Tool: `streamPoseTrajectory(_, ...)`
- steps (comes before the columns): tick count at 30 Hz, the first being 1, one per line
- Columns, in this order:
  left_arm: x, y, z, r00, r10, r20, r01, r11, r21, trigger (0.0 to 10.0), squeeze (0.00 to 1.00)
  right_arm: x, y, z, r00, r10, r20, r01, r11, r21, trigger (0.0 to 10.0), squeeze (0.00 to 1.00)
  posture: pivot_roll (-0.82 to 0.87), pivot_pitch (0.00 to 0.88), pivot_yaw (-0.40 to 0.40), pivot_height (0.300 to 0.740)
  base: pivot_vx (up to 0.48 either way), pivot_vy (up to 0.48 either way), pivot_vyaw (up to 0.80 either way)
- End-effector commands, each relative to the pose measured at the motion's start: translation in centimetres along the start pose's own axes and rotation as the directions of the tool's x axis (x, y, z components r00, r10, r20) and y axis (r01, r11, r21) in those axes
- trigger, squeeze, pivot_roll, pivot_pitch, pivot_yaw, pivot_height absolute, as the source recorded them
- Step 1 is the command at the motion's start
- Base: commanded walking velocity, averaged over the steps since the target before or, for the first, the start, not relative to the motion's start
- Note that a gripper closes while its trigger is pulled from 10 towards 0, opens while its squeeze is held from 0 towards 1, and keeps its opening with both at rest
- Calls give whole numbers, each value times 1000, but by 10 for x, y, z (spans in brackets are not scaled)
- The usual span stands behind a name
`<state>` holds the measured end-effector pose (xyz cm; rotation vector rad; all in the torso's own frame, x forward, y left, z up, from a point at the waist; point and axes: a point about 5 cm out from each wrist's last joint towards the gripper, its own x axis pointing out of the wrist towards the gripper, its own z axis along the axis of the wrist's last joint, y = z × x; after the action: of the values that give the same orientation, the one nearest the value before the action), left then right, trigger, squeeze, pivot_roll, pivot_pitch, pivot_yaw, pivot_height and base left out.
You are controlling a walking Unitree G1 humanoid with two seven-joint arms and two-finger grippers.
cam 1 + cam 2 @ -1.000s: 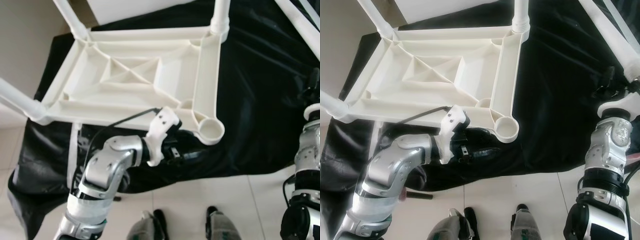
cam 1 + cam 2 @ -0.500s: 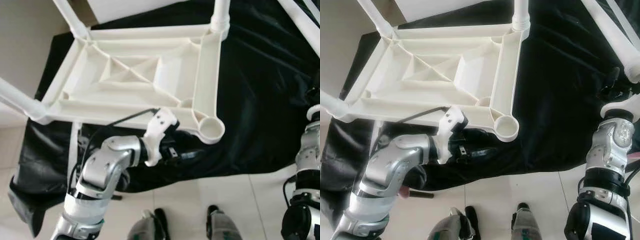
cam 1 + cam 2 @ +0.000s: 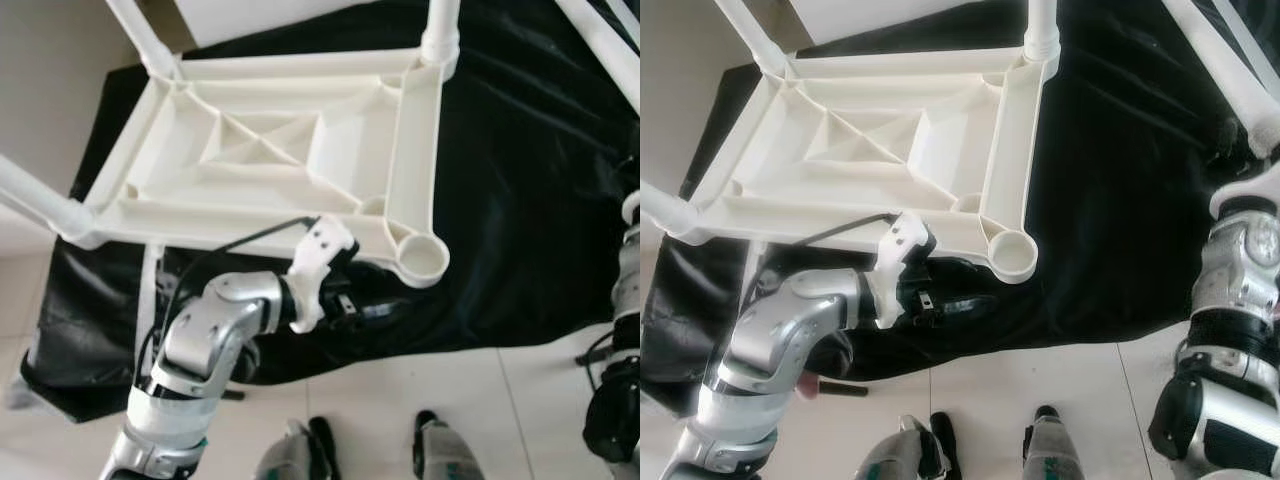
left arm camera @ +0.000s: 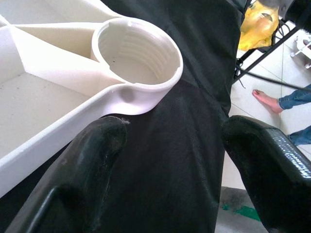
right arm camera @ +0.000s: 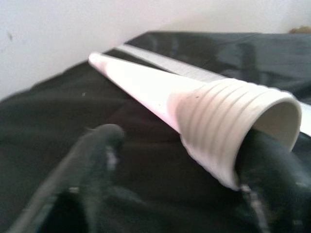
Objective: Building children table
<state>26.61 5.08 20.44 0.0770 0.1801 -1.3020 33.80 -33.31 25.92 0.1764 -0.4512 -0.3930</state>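
Pale floor tiles (image 3: 400, 400) run along the bottom of the frame, where the robot's two feet (image 3: 440, 455) stand at the edge of a black cloth (image 3: 520, 200) spread over a table. Just below the centre, the left gripper (image 4: 170, 160) lies low over the cloth, its jaws wide apart with nothing between them, just beside the empty threaded socket (image 3: 425, 262) at the near corner of the upturned white plastic tabletop (image 3: 270, 150). The tabletop fills the centre and upper left, ribbed underside up, with three white legs (image 3: 30, 195) already fitted at its other corners. At the right edge, the right gripper (image 5: 175, 160) is at the threaded end of the loose fourth leg (image 3: 1220, 60), which runs toward the upper right corner; one finger (image 5: 272, 165) touches the thread, but whether the jaws are clamped on it cannot be told. Beyond the cloth, a pale wall (image 3: 50, 80) rises at upper left. In the left wrist view, a person's bare foot (image 4: 266, 99) rests on the tiles near a yellow bag (image 4: 260, 26).
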Motion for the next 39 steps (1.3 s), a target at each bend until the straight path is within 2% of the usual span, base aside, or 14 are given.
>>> streamPoseTrajectory(1,-1,-3,-2,1000,-15,-11,15,1000,1,10000,0,-4,2,-15,997,10,-74,-12,1000,-18,3176,0,-17,268,198,740,0,0,0)
streamPoseTrajectory(3,0,-4,-1,1000,-16,-7,16,1000,3,10000,0,-5,8,-17,996,42,-83,-43,999,-7,0,0,-19,256,192,740,0,0,0)
streamPoseTrajectory(15,2,-1,1,1000,13,12,-13,1000,4,10000,0,-20,33,-27,984,124,-127,-125,992,1,0,0,-30,241,160,740,0,0,0)
streamPoseTrajectory(16,2,-1,0,1000,19,14,-19,1000,4,10000,0,-24,37,-30,983,116,-141,-119,993,-10,706,0,-32,237,155,740,0,0,0)
streamPoseTrajectory(17,1,-1,0,1000,26,17,-26,1000,3,10000,0,-31,42,-36,980,101,-170,-101,995,9,0,0,-34,235,149,740,0,0,0)
streamPoseTrajectory(19,1,0,0,999,43,22,-43,999,4,10000,0,-49,55,-48,970,89,-228,-84,996,31,0,0,-35,226,131,740,0,0,0)
streamPoseTrajectory(25,0,2,1,998,58,29,-58,998,9,10000,0,-67,69,-53,959,117,-257,-109,993,45,0,0,-35,220,110,740,0,0,0)
streamPoseTrajectory(26,0,3,1,997,70,35,-70,997,8,10000,0,-77,75,-53,958,128,-258,-123,992,37,9686,0,-39,211,97,740,0,0,0)
streamPoseTrajectory(27,0,3,1,997,70,35,-70,997,8,10000,0,-77,75,-53,958,128,-258,-123,992,37,9686,0,-39,211,97,740,0,0,0)
streamPoseTrajectory(29,-1,6,2,994,98,43,-98,995,11,10000,0,-101,85,-54,953,137,-270,-136,990,22,10000,0,-44,201,79,740,0,0,0)
streamPoseTrajectory(31,0,8,2,993,107,46,-107,994,11,10000,0,-111,88,-56,951,128,-282,-132,991,5,10000,0,-49,200,71,740,0,0,0)
streamPoseTrajectory(34,0,8,2,993,107,46,-107,994,11,10000,0,-111,88,-56,951,128,-282,-132,991,5,10000,0,-49,200,71,740,0,0,0)
streamPoseTrajectory(38,-3,12,4,989,133,57,-135,991,25,10000,0,-153,88,-67,924,106,-366,-133,990,-49,10000,0,-45,185,51,740,0,0,0)
streamPoseTrajectory(39,-3,12,4,989,133,57,-135,991,25,10000,0,-153,88,-67,924,106,-366,-133,990,-49,10000,0,-45,185,51,740,0,0,0)
